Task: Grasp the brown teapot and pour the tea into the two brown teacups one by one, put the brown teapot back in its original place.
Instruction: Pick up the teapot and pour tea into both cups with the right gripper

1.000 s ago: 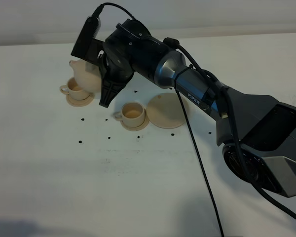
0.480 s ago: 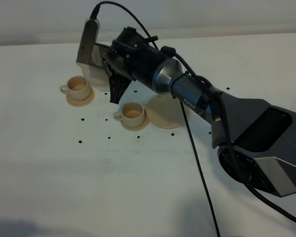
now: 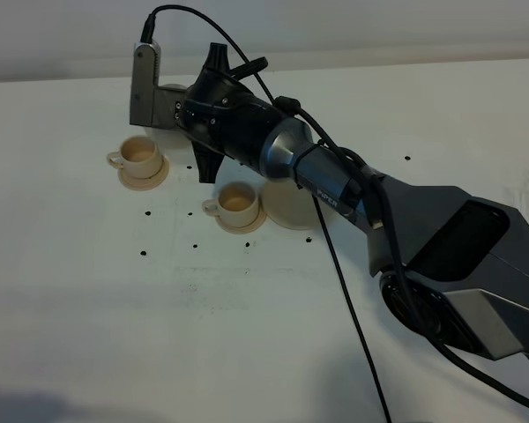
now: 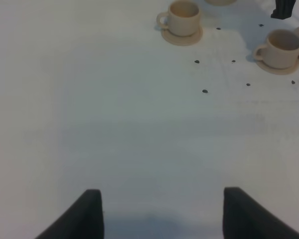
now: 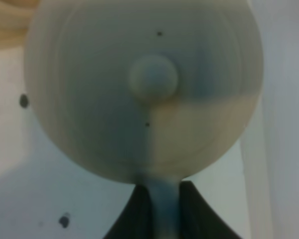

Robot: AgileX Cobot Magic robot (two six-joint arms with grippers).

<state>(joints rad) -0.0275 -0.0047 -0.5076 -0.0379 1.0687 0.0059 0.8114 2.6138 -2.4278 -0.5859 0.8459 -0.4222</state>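
My right gripper (image 5: 159, 199) is shut on the loop handle of the brown teapot (image 5: 144, 89), whose knobbed lid faces the wrist camera. From above, the teapot (image 3: 169, 91) is almost hidden behind the right wrist, in the air behind the left teacup (image 3: 141, 154). One dark finger (image 3: 203, 163) hangs between the two cups. The second teacup (image 3: 237, 201) stands on its saucer beside the wide saucer (image 3: 291, 207), the original place, which holds nothing. My left gripper (image 4: 162, 214) is open over bare table, well short of both teacups (image 4: 183, 15) (image 4: 283, 47).
The white table (image 3: 115, 308) carries small dark dots (image 3: 195, 246) near the cups. A black cable (image 3: 353, 317) hangs from the right arm across the table. The right arm's body (image 3: 458, 256) fills the right side.
The right wrist has rolled back and moved toward the far side. The teapot, earlier tipped with its spout over the left teacup, now sits level and mostly hidden behind the wrist.
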